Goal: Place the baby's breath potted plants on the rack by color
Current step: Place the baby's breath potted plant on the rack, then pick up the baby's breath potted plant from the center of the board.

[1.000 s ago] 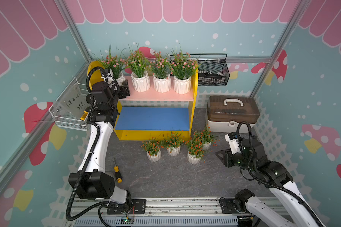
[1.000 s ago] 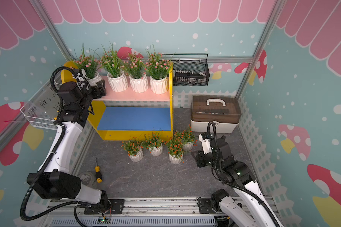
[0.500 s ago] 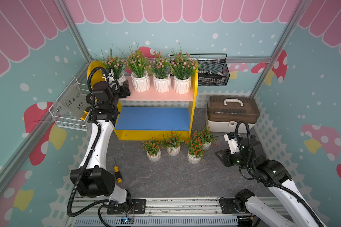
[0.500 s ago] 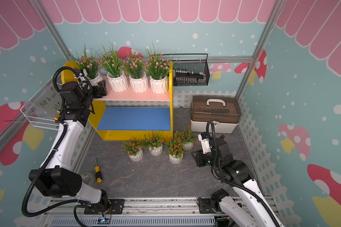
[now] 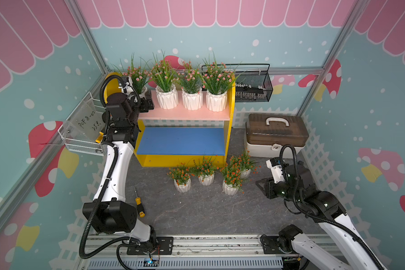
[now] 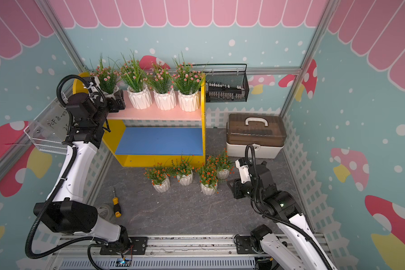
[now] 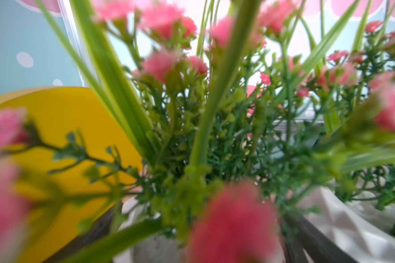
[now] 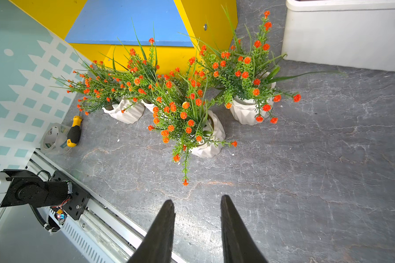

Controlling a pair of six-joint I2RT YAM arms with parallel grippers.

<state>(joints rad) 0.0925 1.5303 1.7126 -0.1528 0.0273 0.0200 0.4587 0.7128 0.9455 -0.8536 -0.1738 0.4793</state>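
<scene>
Four pink-blossomed plants [image 5: 192,80] are standing in a row on the pink upper board [image 5: 185,113] of the rack [image 5: 231,121], with the leftmost plant [image 5: 138,78] sitting at the board's end beside the yellow side panel. The left gripper [image 5: 147,102] is reaching in at that plant's base. In the left wrist view its dark fingers [image 7: 303,236] are standing wide apart with the white pot [image 7: 151,250] low between them. Blurred foliage is filling most of that view, so I cannot tell whether either finger is touching the pot. Four orange-red plants [image 5: 206,173] are sitting upright on the grey tabletop [image 5: 208,210], clustered just in front of the rack toward its right corner, with the blue lower board [image 5: 180,140] lying behind them. The right gripper [image 8: 197,200] is hovering over the tabletop near those pots, with its jaws partly parted and holding nothing. A screwdriver [image 5: 139,207] and a tape roll [image 8: 53,139] are lying beside the left arm, and a brown-lidded box [image 5: 275,133] is sitting to the right of the rack.
</scene>
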